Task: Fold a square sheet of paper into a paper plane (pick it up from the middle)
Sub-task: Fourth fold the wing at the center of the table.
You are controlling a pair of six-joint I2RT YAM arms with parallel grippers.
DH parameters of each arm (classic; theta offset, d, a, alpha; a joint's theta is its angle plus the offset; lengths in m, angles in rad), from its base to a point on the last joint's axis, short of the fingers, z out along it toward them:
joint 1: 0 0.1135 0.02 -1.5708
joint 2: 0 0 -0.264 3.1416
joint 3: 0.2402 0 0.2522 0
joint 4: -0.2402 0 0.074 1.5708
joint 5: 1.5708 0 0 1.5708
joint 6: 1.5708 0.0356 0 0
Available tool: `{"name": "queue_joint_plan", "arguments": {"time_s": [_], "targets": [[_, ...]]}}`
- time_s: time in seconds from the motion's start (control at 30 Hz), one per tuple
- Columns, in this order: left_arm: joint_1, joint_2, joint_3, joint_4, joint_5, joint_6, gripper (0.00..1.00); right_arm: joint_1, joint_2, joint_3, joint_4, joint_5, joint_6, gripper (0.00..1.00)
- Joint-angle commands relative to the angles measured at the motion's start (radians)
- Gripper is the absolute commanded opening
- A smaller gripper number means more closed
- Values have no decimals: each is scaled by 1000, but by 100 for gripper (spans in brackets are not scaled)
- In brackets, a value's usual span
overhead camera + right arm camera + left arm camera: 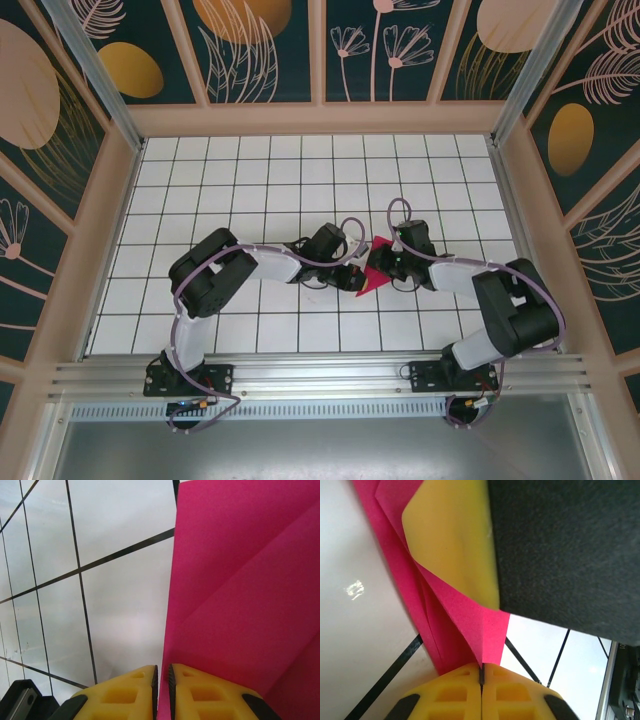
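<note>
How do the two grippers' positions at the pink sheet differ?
The left gripper pinches a narrow folded point of the square sheet of paper, fingers flush; the right gripper is slightly open around a long straight edge, a small gap between its fingers. The left reaches in from the sheet's left, the right from its right. Both have yellow fingers, but only the left's are shut on it.

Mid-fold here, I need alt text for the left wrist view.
The yellow-fingered left gripper is shut on the lower edge of a creased magenta-pink paper sheet that rises up and left. A yellow and dark grey part overlaps the paper above, with the white tiled table behind.
</note>
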Motion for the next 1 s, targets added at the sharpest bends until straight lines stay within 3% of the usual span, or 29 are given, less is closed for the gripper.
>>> {"name": "queue_joint_plan", "arguments": {"time_s": [0.0,0.13,0.37,0.67,0.97], "targets": [[8,3,-4,0,4,-13,11,-15,21,9,13,6,-25,18],[8,-20,-15,-34,-43,10,19,-24,29,0,19,0,-18,18],[8,-28,-37,-33,-57,17,18,-26,33,-1,28,-11,-16,18],[7,-33,-18,-63,-109,39,1,-26,47,4,45,-35,-12,18],[8,-44,-56,-2,-113,-31,0,-28,27,21,37,-33,-17,19]]}}
